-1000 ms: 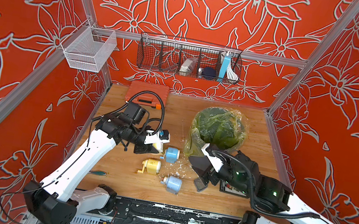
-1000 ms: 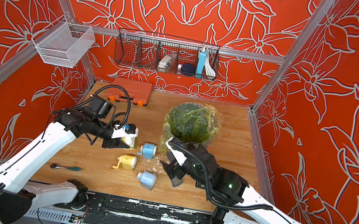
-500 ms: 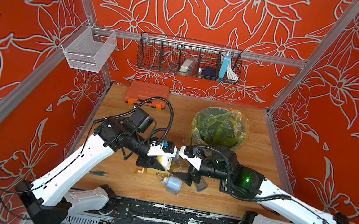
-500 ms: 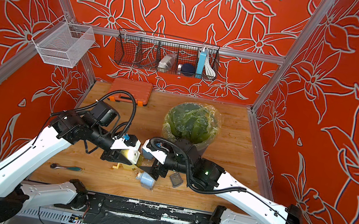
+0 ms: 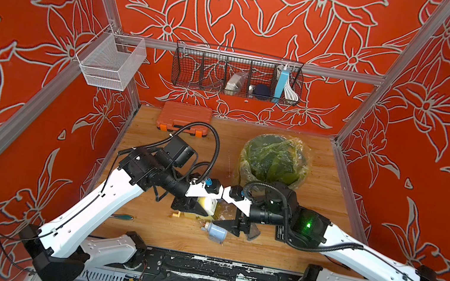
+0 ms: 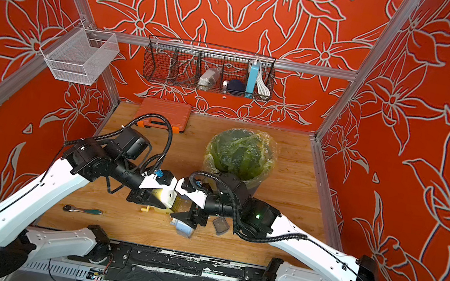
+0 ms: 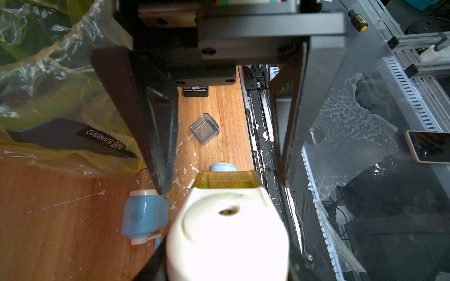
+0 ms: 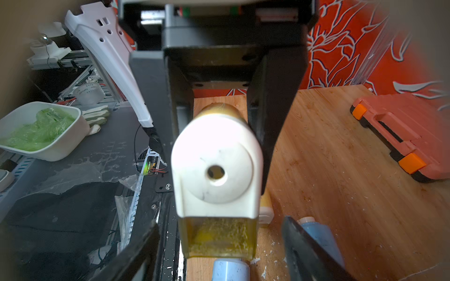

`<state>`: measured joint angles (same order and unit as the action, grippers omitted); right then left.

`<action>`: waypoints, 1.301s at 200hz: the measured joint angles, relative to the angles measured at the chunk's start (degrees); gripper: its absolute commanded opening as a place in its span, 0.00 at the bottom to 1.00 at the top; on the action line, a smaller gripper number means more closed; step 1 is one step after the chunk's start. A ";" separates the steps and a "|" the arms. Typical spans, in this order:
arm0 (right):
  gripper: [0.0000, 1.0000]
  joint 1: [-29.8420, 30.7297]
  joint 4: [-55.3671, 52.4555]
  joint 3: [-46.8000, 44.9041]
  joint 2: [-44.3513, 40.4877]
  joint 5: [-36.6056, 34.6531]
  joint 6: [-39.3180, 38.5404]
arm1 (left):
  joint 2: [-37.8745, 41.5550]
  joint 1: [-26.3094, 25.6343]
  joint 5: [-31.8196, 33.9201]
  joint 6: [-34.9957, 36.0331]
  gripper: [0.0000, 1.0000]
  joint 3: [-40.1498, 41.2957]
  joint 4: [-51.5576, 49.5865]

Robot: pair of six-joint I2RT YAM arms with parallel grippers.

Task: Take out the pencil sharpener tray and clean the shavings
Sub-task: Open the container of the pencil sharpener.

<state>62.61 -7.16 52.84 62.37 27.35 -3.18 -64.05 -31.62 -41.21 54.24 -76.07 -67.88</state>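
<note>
My left gripper (image 5: 194,204) is shut on a cream pencil sharpener (image 5: 207,204) (image 7: 226,231), held above the table's front middle. Its yellow see-through tray (image 8: 218,237) (image 7: 227,181) sits in the sharpener's front and holds shavings (image 8: 219,231). My right gripper (image 8: 219,258) (image 6: 188,216) faces the left one and is open. Its fingers (image 7: 155,136) stand on either side of the tray without touching it. More shavings (image 7: 181,170) lie as white flecks on the wood below.
Two blue sharpeners (image 5: 217,232) (image 7: 143,216) lie on the table under the grippers, with a yellow one (image 8: 265,206) beside them. An empty grey tray (image 6: 220,225) lies near the right arm. The bagged garbage bin (image 5: 275,159) stands behind, an orange case (image 5: 184,117) at the back, a ratchet (image 6: 83,210) front left.
My left arm carried the cream sharpener forward and to the right. My right arm swung left to meet it, and its jaws narrowed a little around the tray.
</note>
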 measured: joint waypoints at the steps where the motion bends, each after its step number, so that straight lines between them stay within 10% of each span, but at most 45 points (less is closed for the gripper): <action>1: 0.78 0.00 0.02 0.00 0.02 -0.02 0.00 | 0.00 0.00 0.00 -0.02 0.00 0.00 0.00; 184: 0.37 0.04 1.79 -2.14 0.02 -0.35 1.16 | 0.00 0.00 -1.07 -1.09 0.00 0.02 0.70; 260: 0.62 0.04 2.12 -2.14 -0.48 -0.81 2.58 | 0.00 -0.24 -1.18 -1.36 0.00 0.28 1.16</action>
<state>62.65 -5.04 50.70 61.89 26.55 -0.60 -64.05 -31.86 -42.39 52.88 -75.79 -66.72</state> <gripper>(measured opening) 0.605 0.466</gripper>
